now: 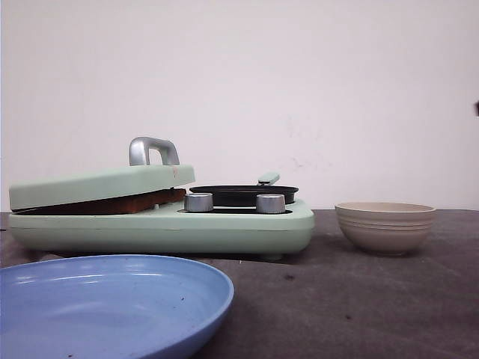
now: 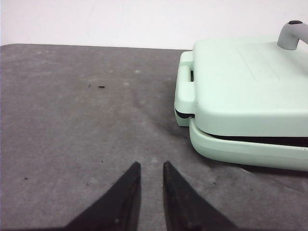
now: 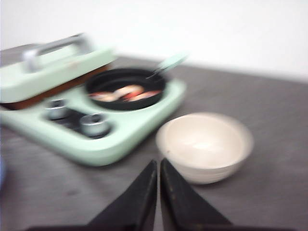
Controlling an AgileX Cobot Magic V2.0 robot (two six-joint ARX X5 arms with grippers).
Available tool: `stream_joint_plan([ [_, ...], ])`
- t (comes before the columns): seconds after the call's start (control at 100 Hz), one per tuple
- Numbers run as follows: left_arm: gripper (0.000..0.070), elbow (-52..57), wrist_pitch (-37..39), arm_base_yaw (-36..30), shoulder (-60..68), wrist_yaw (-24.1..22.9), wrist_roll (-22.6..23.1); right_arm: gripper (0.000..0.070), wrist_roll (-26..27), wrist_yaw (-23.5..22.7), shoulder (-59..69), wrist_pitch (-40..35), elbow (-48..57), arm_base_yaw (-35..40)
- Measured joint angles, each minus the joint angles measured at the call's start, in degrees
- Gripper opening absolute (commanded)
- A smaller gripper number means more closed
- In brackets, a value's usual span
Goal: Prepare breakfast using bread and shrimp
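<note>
Shrimp [image 3: 124, 93] lie in the black pan [image 3: 126, 88] beside bread [image 1: 105, 203] under the lid [image 1: 101, 185]; my right gripper [image 3: 158, 166], pressed together, hovers near the beige bowl [image 3: 204, 144]. Risk: knocking it, or bread scorching unattended.

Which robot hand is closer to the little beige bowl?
The right gripper. Its closed tips sit just in front of the beige bowl. The left gripper is by the green cooker's lid side, with no bowl in its view.
</note>
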Motion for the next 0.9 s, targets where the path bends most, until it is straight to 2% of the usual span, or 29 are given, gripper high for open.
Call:
stream_joint_plan([
  [0.04, 0.0000, 0.00, 0.00, 0.00, 0.00, 0.00, 0.02, 0.0002, -1.25, -0.04, -2.34, -0.63, -2.03, -1.31],
  [0.1, 0.0000, 0.00, 0.00, 0.00, 0.00, 0.00, 0.02, 0.0002, -3.13, -0.09, -5.49, -6.60, -2.38, -4.02],
  [0.15, 0.0000, 0.00, 0.00, 0.00, 0.00, 0.00, 0.02, 0.0002, -4.63, 0.00, -6.73, -8.44, -2.38, -6.27],
  [0.27, 0.0000, 0.00, 0.00, 0.00, 0.00, 0.00, 0.02, 0.0002, -7.45, 0.42, -6.95, -9.40, -2.32, -11.69],
  [0.35, 0.0000, 0.00, 0.00, 0.00, 0.00, 0.02, 0.02, 0.0002, -8.20, 1.22, -6.95, -9.46, -2.27, -12.28],
  [0.75, 0.0000, 0.00, 0.00, 0.00, 0.00, 0.00, 0.02, 0.0002, -5.29, 2.60, -6.95, -9.62, -2.27, -11.69],
  [0.9, 0.0000, 0.00, 0.00, 0.00, 0.00, 0.02, 0.02, 0.0002, -5.07, -0.15, -6.93, -9.22, -2.27, -11.56],
])
